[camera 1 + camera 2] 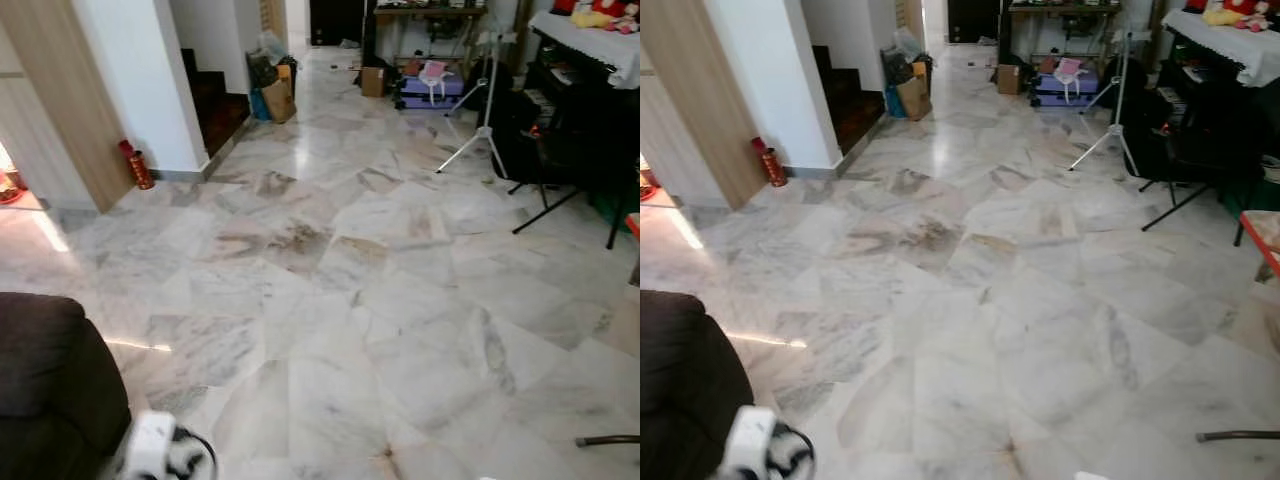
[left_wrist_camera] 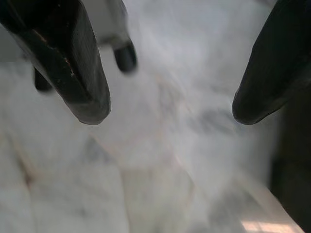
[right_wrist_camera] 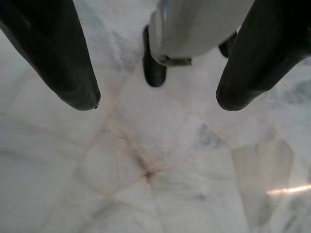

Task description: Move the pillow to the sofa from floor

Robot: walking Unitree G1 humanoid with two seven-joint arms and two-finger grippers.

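Note:
The dark brown sofa (image 1: 50, 390) fills the near left corner, its rounded arm toward me. The blurred white and black rounded thing (image 1: 165, 452) low beside it is my left gripper. My left gripper (image 2: 170, 111) hangs open over the marble floor (image 2: 160, 184), nothing between its black fingers (image 2: 85, 92). My right gripper (image 3: 158, 104) is open too, pointing down at the floor, with my white left gripper and its black fingers (image 3: 194, 29) beyond it.
Pale marble floor (image 1: 350, 300) stretches ahead. A white tripod (image 1: 480, 130) and a black stand under a white cloth (image 1: 590, 100) stand at the right. A red canister (image 1: 136, 165) leans by the white wall at the left. Stairs (image 1: 215, 100), boxes (image 1: 275, 95) and a purple case (image 1: 430, 88) stand farther back.

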